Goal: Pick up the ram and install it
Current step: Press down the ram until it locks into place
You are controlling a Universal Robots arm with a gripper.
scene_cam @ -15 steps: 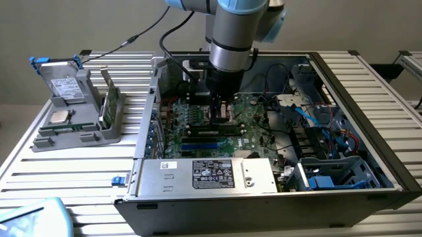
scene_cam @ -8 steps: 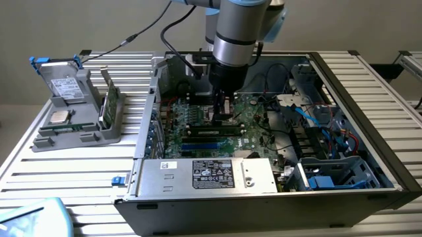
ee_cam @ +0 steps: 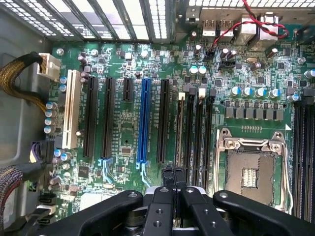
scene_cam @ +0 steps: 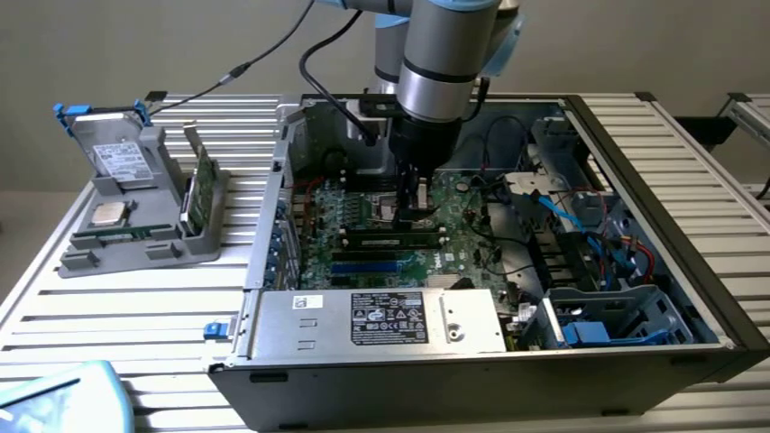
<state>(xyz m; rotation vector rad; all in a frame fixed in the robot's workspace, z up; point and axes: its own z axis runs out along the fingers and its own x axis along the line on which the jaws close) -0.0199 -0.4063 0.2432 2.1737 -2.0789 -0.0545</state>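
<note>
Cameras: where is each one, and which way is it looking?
Exterior view: off the arm, above the table, looking down into the open computer case; the arm and gripper show.
Wrist view: on the wrist, looking straight down at the motherboard; the shut gripper shows, over the memory slots.
Shared: the motherboard, the empty processor socket and the gripper.

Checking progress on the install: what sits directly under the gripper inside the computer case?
The shut gripper hangs over the green motherboard, at its narrow black memory slots beside the open processor socket. The fingers cover what lies directly beneath their tips.
</note>
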